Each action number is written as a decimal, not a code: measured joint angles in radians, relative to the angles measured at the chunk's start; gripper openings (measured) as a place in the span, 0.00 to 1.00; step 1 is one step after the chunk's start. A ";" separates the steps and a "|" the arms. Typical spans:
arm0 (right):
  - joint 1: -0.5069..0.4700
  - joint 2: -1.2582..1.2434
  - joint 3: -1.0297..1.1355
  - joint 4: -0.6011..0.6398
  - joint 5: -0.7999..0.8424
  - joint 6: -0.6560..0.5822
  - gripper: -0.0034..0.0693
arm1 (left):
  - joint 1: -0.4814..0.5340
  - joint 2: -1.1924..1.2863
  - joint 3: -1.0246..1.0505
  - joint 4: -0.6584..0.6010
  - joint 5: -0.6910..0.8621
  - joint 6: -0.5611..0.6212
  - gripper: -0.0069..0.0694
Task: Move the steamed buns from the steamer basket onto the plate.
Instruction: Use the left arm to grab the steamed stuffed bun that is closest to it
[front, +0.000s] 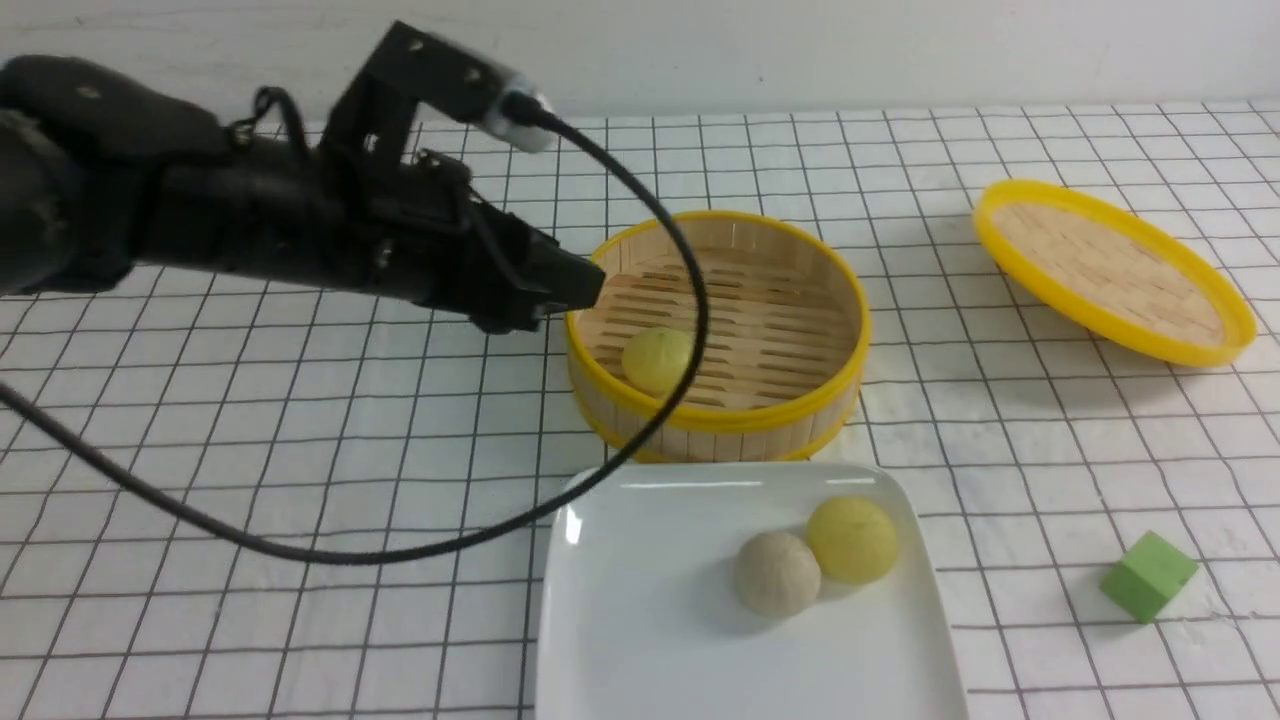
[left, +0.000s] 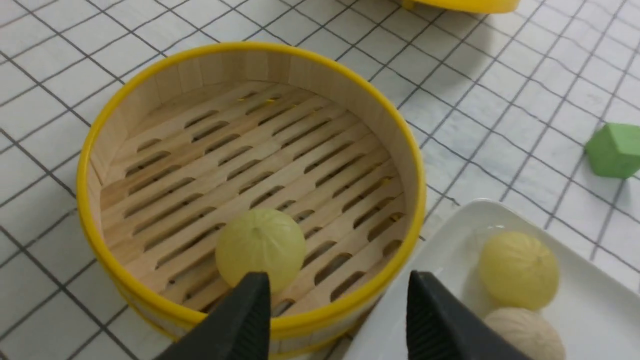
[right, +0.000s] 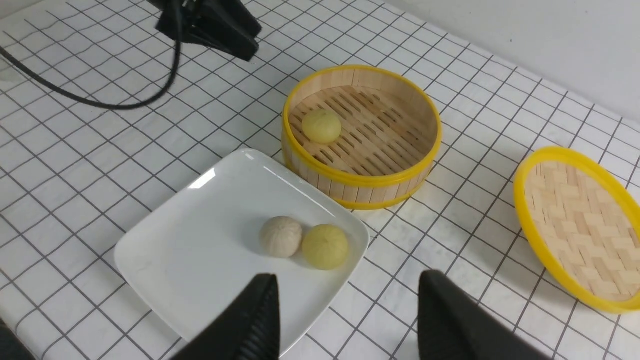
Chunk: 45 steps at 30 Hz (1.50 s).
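Note:
One pale yellow bun (front: 657, 360) lies on the slatted floor of the steamer basket (front: 720, 415), close to its left wall. The white plate (front: 650, 620) in front of the basket holds a beige bun (front: 777, 573) touching a yellow bun (front: 852, 540). My left gripper (front: 575, 285) hovers at the basket's left rim. In the left wrist view the left gripper (left: 339, 280) is open and empty above the near rim, with the bun (left: 260, 250) just beyond one fingertip. My right gripper (right: 350, 280) is open and empty, high above the plate's corner (right: 200, 240).
A shallow yellow-rimmed woven lid (front: 1110, 270) leans at the back right. A green cube (front: 1148, 575) sits to the right of the plate. The left arm's black cable (front: 300, 550) loops down over the table and crosses in front of the basket.

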 joint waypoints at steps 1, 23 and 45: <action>0.000 0.000 0.000 0.000 0.000 0.005 0.57 | -0.015 0.015 -0.012 0.013 -0.020 -0.020 0.60; 0.000 0.000 0.000 -0.006 0.000 0.021 0.57 | -0.073 0.418 -0.332 0.173 -0.017 -0.231 0.60; 0.000 0.001 0.000 -0.053 0.000 0.022 0.57 | -0.120 0.474 -0.348 0.255 -0.057 -0.302 0.53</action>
